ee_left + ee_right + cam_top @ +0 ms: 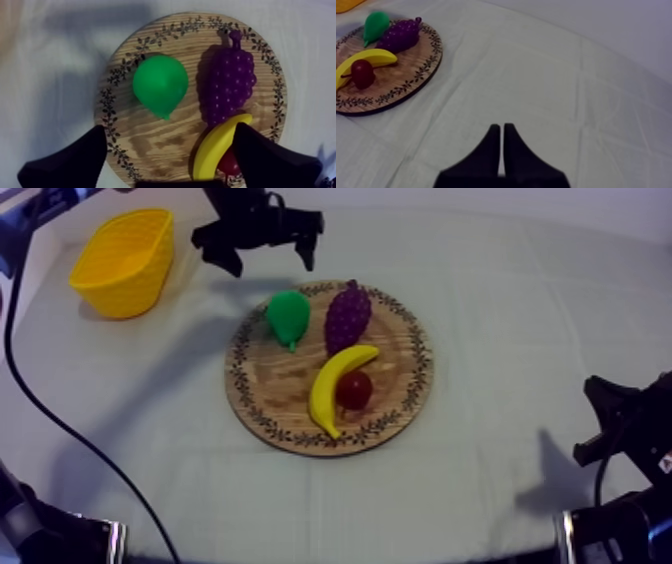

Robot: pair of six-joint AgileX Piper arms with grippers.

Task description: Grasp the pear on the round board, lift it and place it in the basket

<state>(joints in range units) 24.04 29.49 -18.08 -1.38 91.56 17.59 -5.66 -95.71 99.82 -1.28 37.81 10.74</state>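
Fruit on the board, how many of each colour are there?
Green: 1, the pear
Purple: 1, the grapes
Yellow: 1, the banana
Red: 1, the small red fruit
Total: 4

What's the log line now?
left gripper: open, by pear | pear: on wooden board | right gripper: shut, over cloth | yellow basket: far left

Green pear (288,316), yellow basket (122,286), seemingly leaf-patterned board (283,391).
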